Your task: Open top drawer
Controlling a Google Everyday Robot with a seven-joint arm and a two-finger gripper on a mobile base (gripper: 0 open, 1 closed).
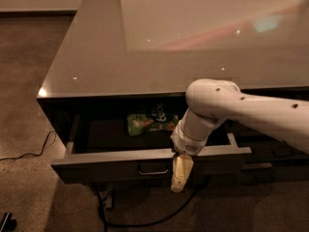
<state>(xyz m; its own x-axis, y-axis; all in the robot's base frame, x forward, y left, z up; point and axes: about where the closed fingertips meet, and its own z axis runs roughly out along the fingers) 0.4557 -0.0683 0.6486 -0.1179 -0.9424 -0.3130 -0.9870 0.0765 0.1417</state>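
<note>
**Gripper** [178,180]: pale yellow, pointing straight down, hanging in front of the desk's front edge. It lies across the dark front panel of the top drawer, just right of the drawer's handle, with its tip below the panel's lower edge. Whether it is apart or together cannot be told, but it is not clamped on anything; it reads as one pale shape and does not appear to enclose the handle.

**Wrist and arm** [227,108]: white and rounded. It enters from the right edge of the view, bends at a bulbous elbow over the drawer's right half, and drops to the gripper.

**Top drawer** [96,164]: wide and shallow, directly under the desk's front edge at the left front corner. It is pulled out, with the interior exposed and the pale side rails visible at both ends.

**Handle** [153,169]: small rectangular loop at the centre of the drawer front.

**Snack bag** [150,122]: green with white lettering, lying flat inside the drawer towards its back, near the middle.

**Desk** [145,47]: glossy grey-brown top with a paler reflective patch towards the far right corner, on a dark body.

**Cable** [145,220]: dark, looping on the floor below the drawer front. A second thin cable [29,153] runs along the floor off the desk's left front corner.

**Floor** [29,81]: brown carpet.
</note>
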